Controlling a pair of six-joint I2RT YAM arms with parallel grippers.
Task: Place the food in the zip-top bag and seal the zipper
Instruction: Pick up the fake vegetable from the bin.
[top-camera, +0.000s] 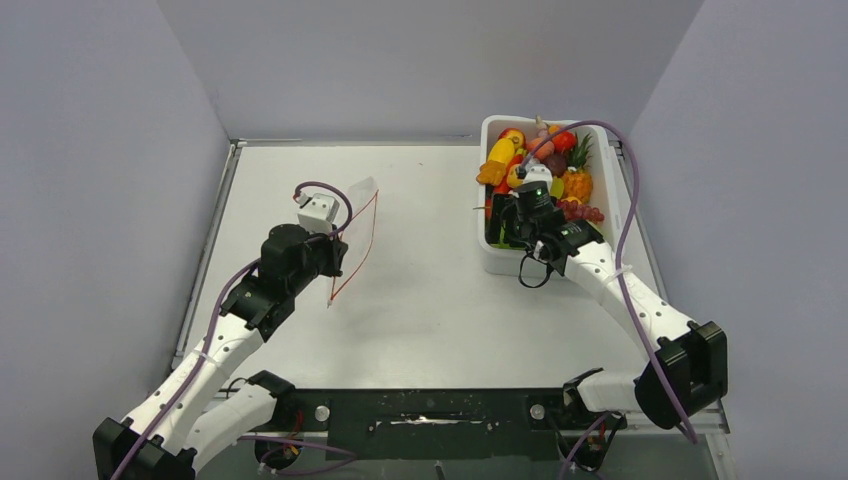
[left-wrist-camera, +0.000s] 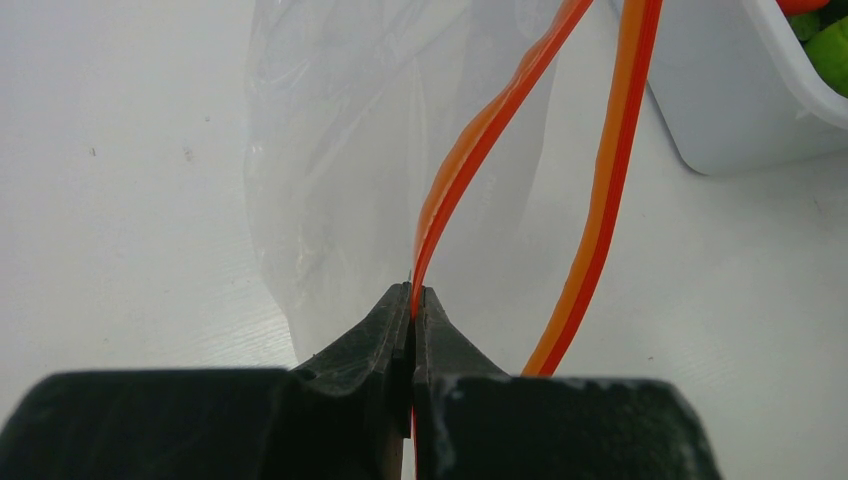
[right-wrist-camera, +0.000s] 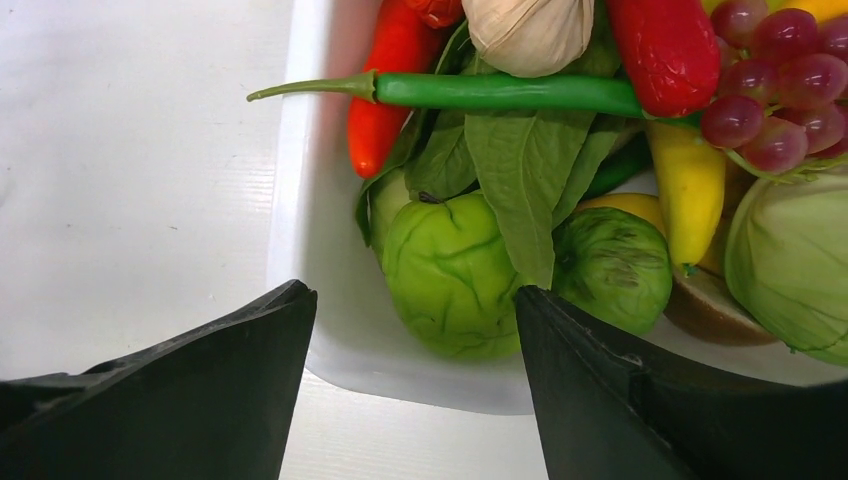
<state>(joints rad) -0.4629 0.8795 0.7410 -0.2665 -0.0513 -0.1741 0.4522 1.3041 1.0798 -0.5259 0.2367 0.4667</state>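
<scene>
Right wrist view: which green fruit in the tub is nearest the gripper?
The paler, ribbed round fruit, centred before the open right gripper; the darker round fruit sits off to one side.

Clear crinkly plastic zip-top bag (left-wrist-camera: 330, 170), glossy orange zipper (left-wrist-camera: 470, 160), smooth white plastic tub (right-wrist-camera: 320, 220), shiny food (right-wrist-camera: 450, 270)

Left arm (top-camera: 225, 345), right arm (top-camera: 630, 300): white links, black joints. Purple cables (top-camera: 628, 195) along both. Fingers (right-wrist-camera: 620, 400) black, wedge-shaped. Green dot (top-camera: 541, 188) on right wrist, possibly LED.

white plastic tub (top-camera: 503, 263) far R, white table (top-camera: 430, 250), grey walls (top-camera: 100, 150)
</scene>
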